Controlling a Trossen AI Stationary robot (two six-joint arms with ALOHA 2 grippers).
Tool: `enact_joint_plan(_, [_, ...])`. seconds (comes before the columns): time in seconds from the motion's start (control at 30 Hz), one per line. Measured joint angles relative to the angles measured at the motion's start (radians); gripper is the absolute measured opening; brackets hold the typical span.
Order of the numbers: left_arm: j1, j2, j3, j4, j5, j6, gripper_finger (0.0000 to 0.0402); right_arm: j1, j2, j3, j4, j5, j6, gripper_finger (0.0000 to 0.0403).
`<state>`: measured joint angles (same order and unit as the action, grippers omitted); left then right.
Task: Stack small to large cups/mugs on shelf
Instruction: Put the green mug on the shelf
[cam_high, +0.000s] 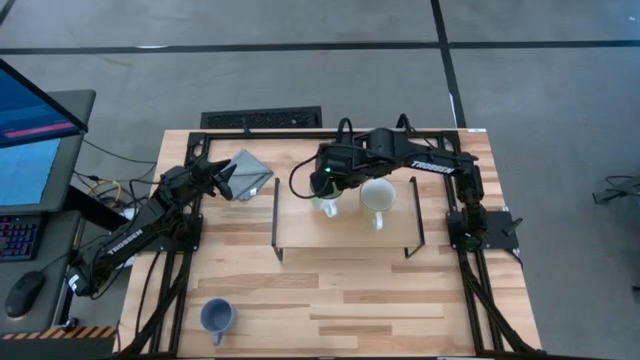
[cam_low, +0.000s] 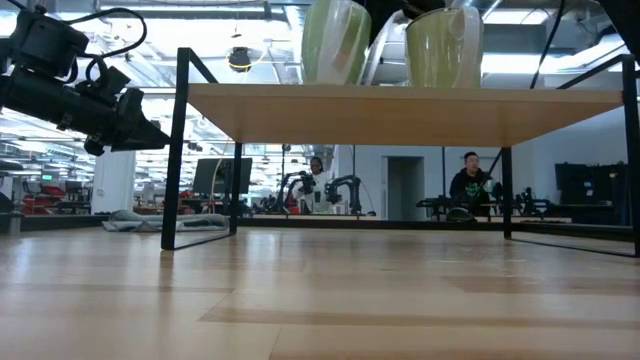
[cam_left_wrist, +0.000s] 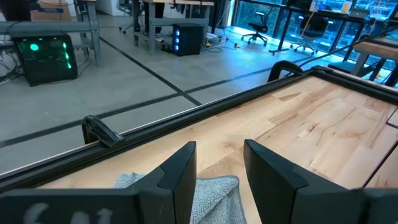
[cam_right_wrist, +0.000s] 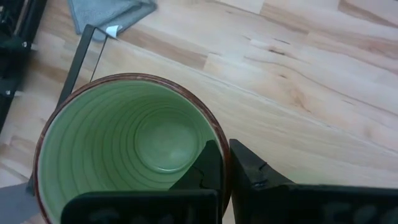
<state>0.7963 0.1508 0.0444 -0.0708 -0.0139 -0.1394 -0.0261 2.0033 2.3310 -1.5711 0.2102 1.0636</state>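
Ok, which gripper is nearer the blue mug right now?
Left, though neither is close. The left gripper hovers over the grey cloth, far up-table from the blue mug. The right gripper pinches the green mug on the shelf, farther off.

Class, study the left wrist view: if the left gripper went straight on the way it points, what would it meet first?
Probably the folded grey cloth, lying just beyond the open left gripper; past it come bare tabletop and the black edge rail. Depth is hard to judge.
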Motion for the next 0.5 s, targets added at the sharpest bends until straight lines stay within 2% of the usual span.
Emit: enact_joint_plan(0.5, [0.0, 0.0, 0.0, 0.0, 0.0, 0.0, 0.0125, -0.009, 0.0, 0.0, 0.0, -0.007, -0.09, 0.0021])
